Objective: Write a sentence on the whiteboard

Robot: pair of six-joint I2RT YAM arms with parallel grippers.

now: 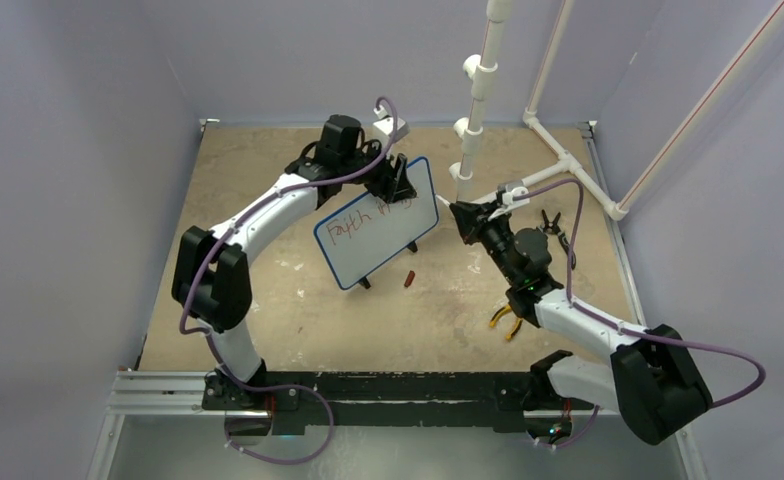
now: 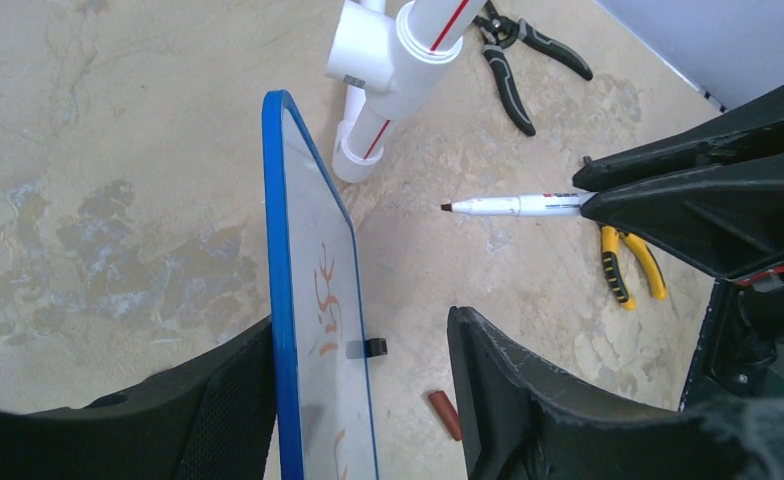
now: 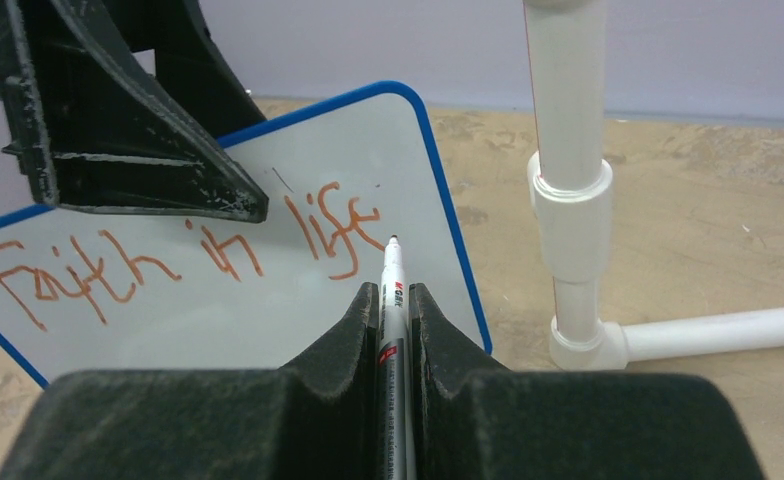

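Note:
The whiteboard (image 1: 368, 245) stands tilted on its black feet in the middle of the table. The sentence (image 3: 168, 262) on it reads "Faith in life" in red, on one line. My left gripper (image 1: 396, 185) straddles the board's top edge. In the left wrist view (image 2: 360, 320) one finger (image 2: 188, 410) lies against the blue rim and the other stands apart from the board's face. My right gripper (image 3: 393, 290) is shut on a white marker (image 3: 392, 270). The marker's tip is just right of "life" and off the board (image 2: 318, 330).
A red marker cap (image 1: 408, 277) lies on the table below the board. A white PVC pipe frame (image 1: 473, 100) stands just right of the board. Black pliers (image 1: 551, 225) and yellow-handled pliers (image 1: 506, 322) lie by the right arm.

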